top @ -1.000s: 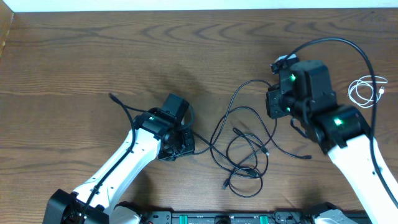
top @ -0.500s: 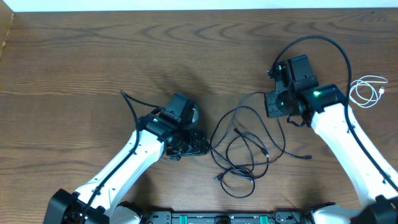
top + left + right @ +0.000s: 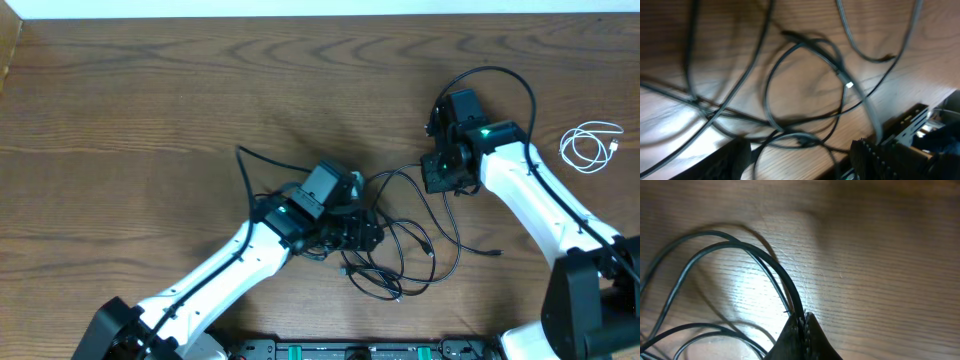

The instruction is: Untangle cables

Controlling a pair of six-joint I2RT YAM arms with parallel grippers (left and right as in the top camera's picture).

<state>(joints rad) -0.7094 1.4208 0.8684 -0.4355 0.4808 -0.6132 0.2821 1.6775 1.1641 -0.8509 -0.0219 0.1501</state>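
Note:
A tangle of thin black cables (image 3: 400, 255) lies on the wooden table (image 3: 150, 90) at centre front, and it also shows in the left wrist view (image 3: 790, 85). My left gripper (image 3: 358, 236) is open at the tangle's left edge, its fingers (image 3: 801, 150) wide apart with cable loops lying between them. My right gripper (image 3: 440, 172) is shut on a black cable (image 3: 765, 265) that pinches between its fingertips (image 3: 802, 321) and runs down into the tangle. A short white cable (image 3: 590, 148) lies coiled apart at the far right.
A thicker black cord (image 3: 500, 72) loops over my right arm. One thin black cable end (image 3: 243, 165) trails out behind my left arm. A white wall strip (image 3: 320, 8) borders the table's far edge.
My left arm has swung right, from beside the tangle onto its left edge, and the trailing cable end moved with it. My right gripper has moved down, still holding its cable. The tangle has bunched up.

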